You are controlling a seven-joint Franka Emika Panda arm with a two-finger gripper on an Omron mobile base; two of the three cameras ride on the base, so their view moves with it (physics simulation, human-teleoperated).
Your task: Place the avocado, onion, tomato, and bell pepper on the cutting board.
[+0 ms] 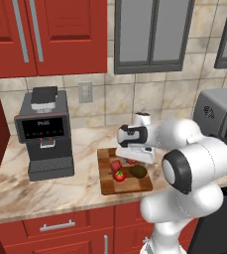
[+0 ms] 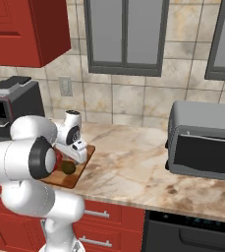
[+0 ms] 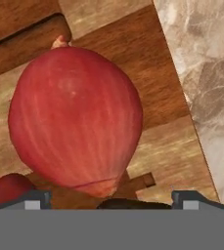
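The checkered wooden cutting board (image 1: 135, 186) lies on the counter in front of the arm. On it sit the tomato (image 1: 119, 175) with its green top, the dark avocado (image 1: 138, 171) and a plain red item (image 1: 115, 165) that I take for the bell pepper. The hand view is close over the big red onion (image 3: 74, 117), which rests on the board (image 3: 167, 146). My gripper (image 3: 113, 201) hangs just above the onion, jaws wide apart and not touching it. In the right base view the avocado (image 2: 68, 168) lies beside the hand. A red edge (image 3: 6, 188) at lower left is too cropped to name.
A black coffee machine (image 1: 45, 134) stands left of the board. A grey toaster oven (image 2: 205, 140) sits on the right of the marble counter (image 2: 128, 167). Red cabinets hang above, and the counter's front edge runs just below the board.
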